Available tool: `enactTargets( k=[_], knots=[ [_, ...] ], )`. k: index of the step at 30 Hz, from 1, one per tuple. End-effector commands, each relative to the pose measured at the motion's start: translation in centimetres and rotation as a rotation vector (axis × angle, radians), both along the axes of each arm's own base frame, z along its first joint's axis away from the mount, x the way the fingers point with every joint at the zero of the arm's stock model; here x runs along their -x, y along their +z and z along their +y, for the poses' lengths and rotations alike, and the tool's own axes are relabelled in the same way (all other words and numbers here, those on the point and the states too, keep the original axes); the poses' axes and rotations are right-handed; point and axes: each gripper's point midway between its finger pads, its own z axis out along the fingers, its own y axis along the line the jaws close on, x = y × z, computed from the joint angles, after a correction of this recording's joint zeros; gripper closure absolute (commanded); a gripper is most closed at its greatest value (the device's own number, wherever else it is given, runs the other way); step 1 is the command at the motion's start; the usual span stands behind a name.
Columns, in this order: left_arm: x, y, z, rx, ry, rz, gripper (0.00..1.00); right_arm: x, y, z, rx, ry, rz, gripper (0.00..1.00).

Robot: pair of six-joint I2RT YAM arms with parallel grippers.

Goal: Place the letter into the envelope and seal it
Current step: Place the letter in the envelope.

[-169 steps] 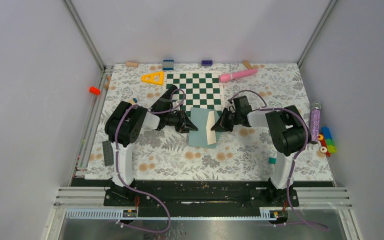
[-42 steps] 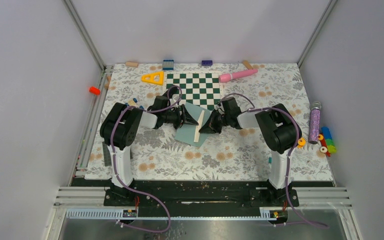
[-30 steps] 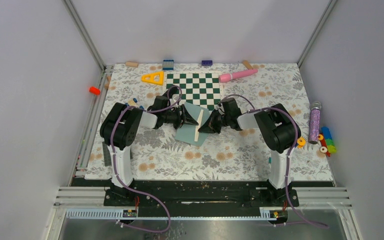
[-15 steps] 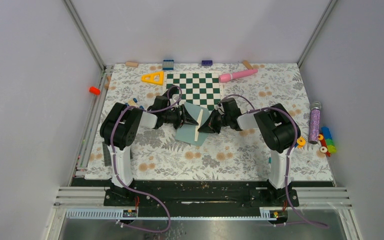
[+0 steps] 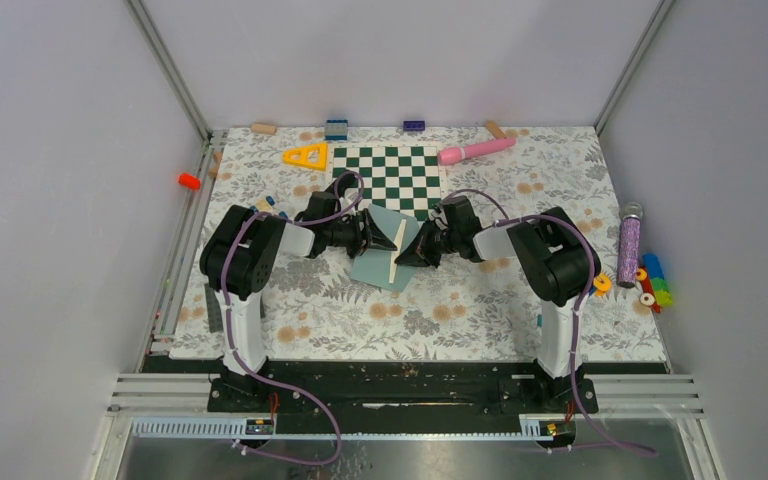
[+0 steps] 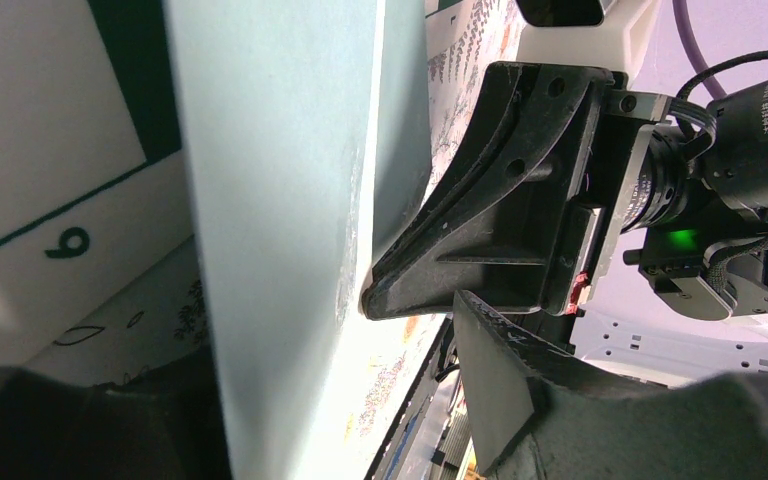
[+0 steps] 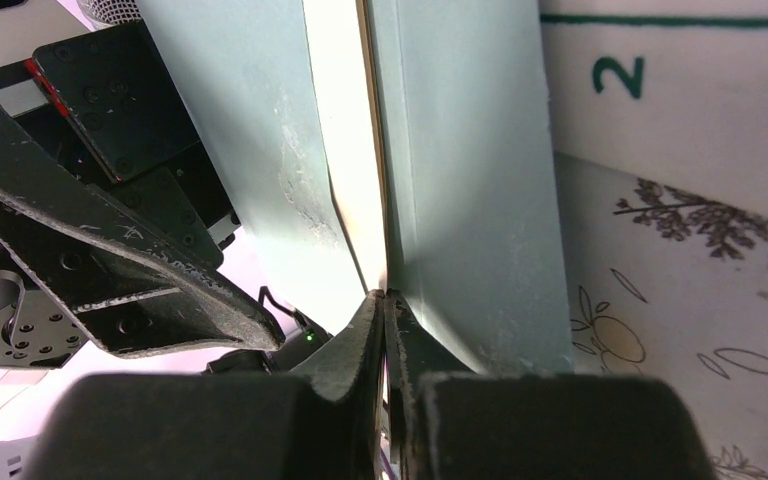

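Note:
The teal envelope [image 5: 373, 268] is tilted up off the mat just in front of the chessboard [image 5: 388, 178]. A narrow cream strip of the letter [image 5: 397, 250] shows along it. In the right wrist view the letter [image 7: 352, 180] stands between two teal panels of the envelope [image 7: 470, 180]. My right gripper [image 5: 409, 251] is shut, its tips [image 7: 384, 296] pinching the letter's lower edge. My left gripper [image 5: 371, 232] is open at the envelope's left side. In the left wrist view the envelope [image 6: 280, 200] runs between its fingers [image 6: 495, 385] with a gap showing.
A yellow triangle [image 5: 306, 156] and a pink cylinder [image 5: 475, 150] flank the chessboard at the back. A purple glitter tube [image 5: 628, 245] and coloured pieces [image 5: 652, 280] lie at the right edge. A dark studded plate [image 5: 216, 305] lies at the left, well in front of an orange peg [image 5: 189, 181].
Since the earliest frame both grippers and the envelope have shifted back and left, and the cream strip shows narrower. Over the last second nothing has visibly moved.

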Motion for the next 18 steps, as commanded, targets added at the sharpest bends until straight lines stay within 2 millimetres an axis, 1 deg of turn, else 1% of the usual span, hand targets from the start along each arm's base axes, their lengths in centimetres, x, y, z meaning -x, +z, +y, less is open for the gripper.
enactTargets(
  k=[1, 9, 18],
  knots=[
    [-0.43, -0.1, 0.27, -0.037, 0.028, -0.032, 0.45, 0.28, 0.29, 0.83, -0.023, 0.023, -0.006, 0.94],
    [-0.42, -0.13, 0.29, -0.037, 0.028, -0.031, 0.45, 0.19, 0.33, 0.9, -0.025, 0.028, -0.01, 0.92],
    [-0.38, -0.21, 0.24, -0.037, 0.026, -0.03, 0.45, 0.06, 0.48, 0.96, -0.025, 0.033, -0.022, 0.91]
  ],
)
